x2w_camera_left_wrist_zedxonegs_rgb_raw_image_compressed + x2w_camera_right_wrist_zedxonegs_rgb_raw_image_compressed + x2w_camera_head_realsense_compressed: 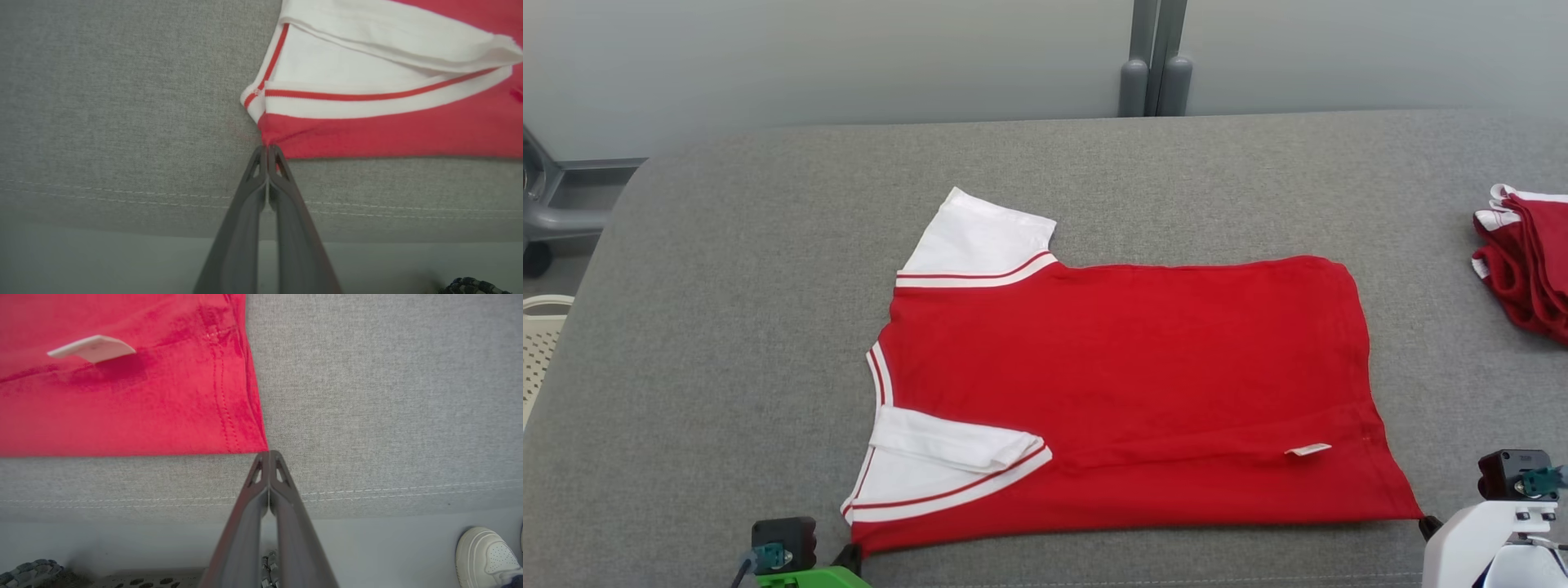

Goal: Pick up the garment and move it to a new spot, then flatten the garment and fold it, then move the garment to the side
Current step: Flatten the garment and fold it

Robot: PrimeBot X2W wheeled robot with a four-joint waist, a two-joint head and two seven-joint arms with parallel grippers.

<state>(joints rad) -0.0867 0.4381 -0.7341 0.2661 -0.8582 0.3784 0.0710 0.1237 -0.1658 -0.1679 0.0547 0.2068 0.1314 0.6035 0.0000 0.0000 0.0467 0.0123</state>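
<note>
A red garment (1127,384) with white sleeves and red-striped trim lies spread flat on the grey padded table (727,286), its hem to the right and a small white label near the front right. My left gripper (849,555) is shut on its near left corner by the lower sleeve; in the left wrist view the red cloth (388,134) puckers into the closed tips (267,149). My right gripper (1427,525) is shut on the near right hem corner (261,445), tips (269,454) pressed together. The garment's front edge runs straight between the two grippers.
A pile of folded red and white garments (1527,269) sits at the table's right edge. A white perforated basket (539,343) stands off the table's left. A person's white shoe (484,555) is on the floor near the table's front edge.
</note>
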